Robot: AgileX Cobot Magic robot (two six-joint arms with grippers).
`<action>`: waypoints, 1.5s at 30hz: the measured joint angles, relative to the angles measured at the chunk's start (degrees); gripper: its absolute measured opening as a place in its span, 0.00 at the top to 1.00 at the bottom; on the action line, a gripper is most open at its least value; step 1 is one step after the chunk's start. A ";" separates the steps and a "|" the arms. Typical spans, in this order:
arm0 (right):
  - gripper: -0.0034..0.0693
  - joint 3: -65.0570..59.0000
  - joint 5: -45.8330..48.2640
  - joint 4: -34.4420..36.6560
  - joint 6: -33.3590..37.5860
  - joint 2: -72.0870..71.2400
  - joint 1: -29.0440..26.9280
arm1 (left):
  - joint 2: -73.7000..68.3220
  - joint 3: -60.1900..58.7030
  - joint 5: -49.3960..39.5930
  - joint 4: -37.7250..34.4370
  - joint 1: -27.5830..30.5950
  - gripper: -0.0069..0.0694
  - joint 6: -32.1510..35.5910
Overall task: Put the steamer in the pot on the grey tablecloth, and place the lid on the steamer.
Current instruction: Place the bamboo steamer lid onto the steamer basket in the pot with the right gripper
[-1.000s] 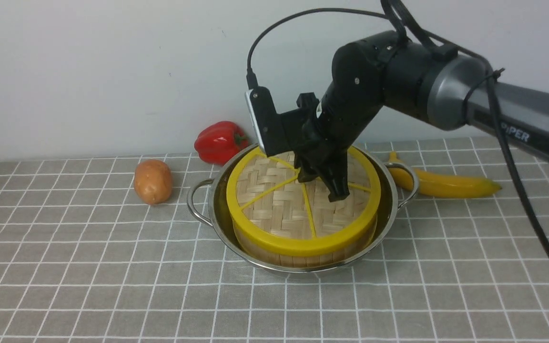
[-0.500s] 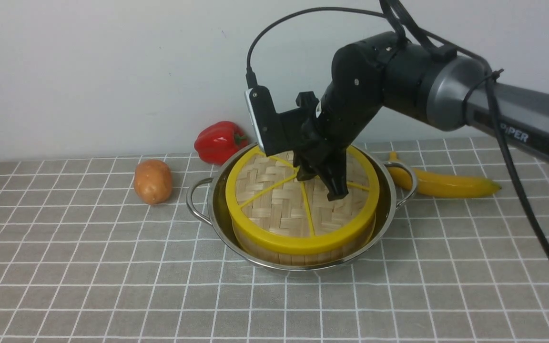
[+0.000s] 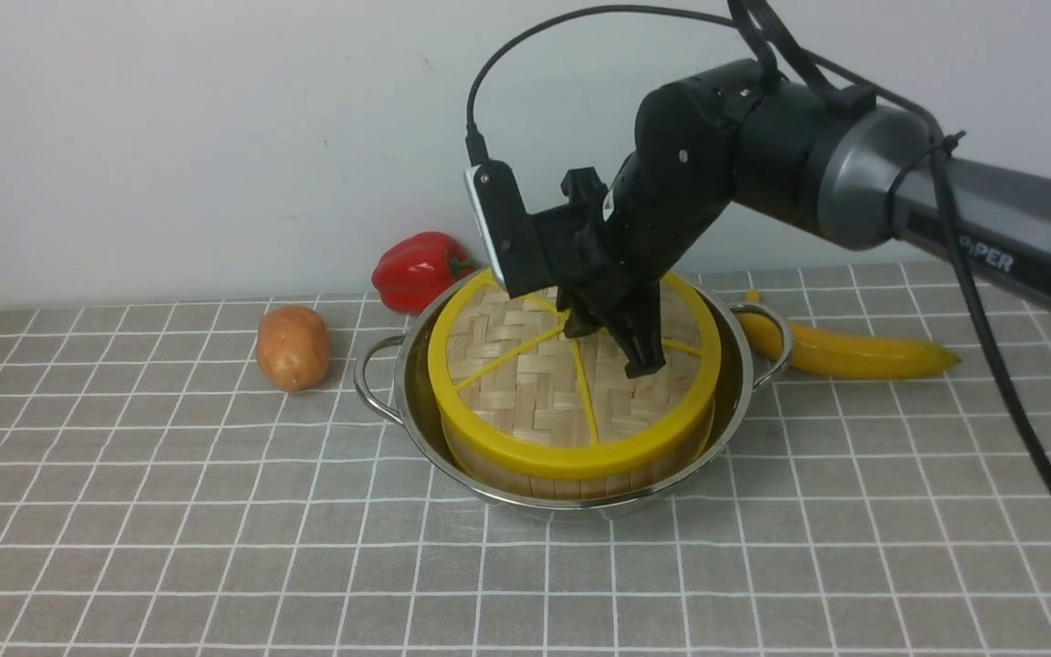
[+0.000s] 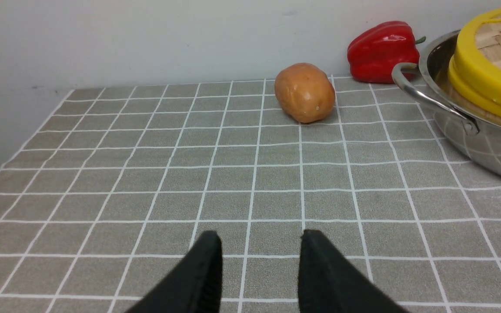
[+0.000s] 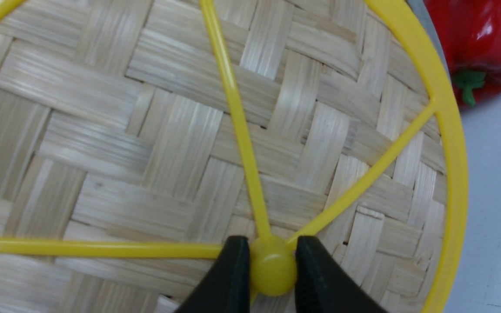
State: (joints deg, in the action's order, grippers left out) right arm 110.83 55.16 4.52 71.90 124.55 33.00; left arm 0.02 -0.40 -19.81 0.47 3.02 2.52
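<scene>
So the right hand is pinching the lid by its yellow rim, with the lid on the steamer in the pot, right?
Not quite: the right hand pinches the lid by its central yellow hub, not the rim, as the right wrist view shows. The lid does sit on the steamer in the pot.

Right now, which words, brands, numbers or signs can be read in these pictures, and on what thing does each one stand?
"IPER": white letters on the grey link of the right arm, front view; whatever stands before them is hidden.
Nothing else in any view bears readable text.
</scene>
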 joint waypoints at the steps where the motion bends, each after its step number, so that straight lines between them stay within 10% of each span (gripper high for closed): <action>1: 0.75 0.00 -0.12 0.00 0.20 0.00 0.00 | 0.00 0.00 0.00 0.00 0.00 0.59 0.00; 45: 0.75 0.00 0.58 0.32 7.95 -2.78 0.00 | 0.00 0.00 0.00 0.00 0.00 0.59 0.00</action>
State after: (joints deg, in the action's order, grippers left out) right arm 110.83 55.75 4.84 79.84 121.77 33.00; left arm 0.02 -0.40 -19.81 0.47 3.02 2.52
